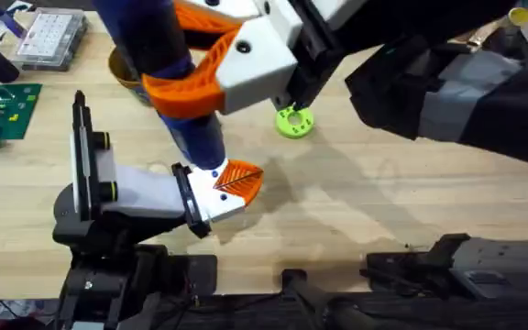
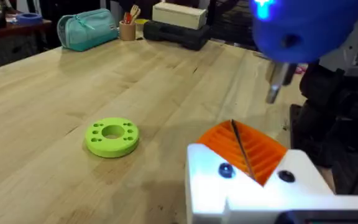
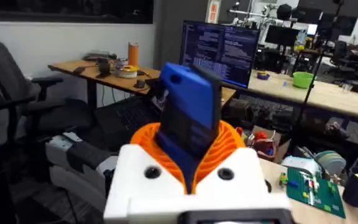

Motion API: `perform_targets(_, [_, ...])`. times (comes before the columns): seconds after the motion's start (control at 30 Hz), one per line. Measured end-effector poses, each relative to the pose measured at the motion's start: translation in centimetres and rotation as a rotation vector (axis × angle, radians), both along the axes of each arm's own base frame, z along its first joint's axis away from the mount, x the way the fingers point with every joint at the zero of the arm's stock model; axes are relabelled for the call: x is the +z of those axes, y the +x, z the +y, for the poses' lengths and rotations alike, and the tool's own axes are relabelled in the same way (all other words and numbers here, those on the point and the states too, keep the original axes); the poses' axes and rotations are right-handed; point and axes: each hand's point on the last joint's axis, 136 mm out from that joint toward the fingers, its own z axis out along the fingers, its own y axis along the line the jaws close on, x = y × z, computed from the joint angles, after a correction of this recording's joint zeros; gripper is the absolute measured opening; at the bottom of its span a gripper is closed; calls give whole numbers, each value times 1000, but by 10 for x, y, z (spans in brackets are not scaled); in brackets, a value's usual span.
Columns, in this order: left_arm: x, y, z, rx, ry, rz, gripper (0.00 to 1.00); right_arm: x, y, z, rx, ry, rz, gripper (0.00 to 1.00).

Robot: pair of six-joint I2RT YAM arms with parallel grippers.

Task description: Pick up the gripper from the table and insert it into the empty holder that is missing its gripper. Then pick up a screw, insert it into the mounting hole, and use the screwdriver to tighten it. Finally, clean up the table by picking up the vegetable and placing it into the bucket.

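At the near edge of the wooden table, the left arm stands on its black base, its upright black bar carrying yellow-green knobs and its grey forearm reaching toward the middle of the table. At the end of that arm, against the black clamp face, sits the left gripper, a white block with an orange ribbed fin pointing away from the base. Directly above it the right gripper hangs large under the overhead camera, its orange ribbed fingers pinching the blue screwdriver, which stands nearly upright with its lower end down at the left gripper's white block. From the left wrist camera the screwdriver's thin silver tip shows just above the table, beside the orange fin; whether it touches a screw is hard to judge. The left gripper shows its white body and orange ribbed fingers low over the table, and it cannot be told whether its jaws are spread or pressed together. Farther out lies a bright green disc with holes. Behind the right arm, the orange bucket is partly hidden. A parts box and a green board sit at the far left.
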Motion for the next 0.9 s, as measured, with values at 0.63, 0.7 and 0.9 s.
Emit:
perform_targets(0.63, [0, 0, 0, 0, 0, 0, 4, -7, -3, 3, 1, -8, 20, 27])
perform_targets(0.7, [0, 0, 0, 0, 0, 0, 4, -8, -3, 3, 1, -7, 18, 27])
perform_targets(0.9, [0, 0, 0, 0, 0, 0, 4, -14, -2, 4, -8, -10, 20, 27])
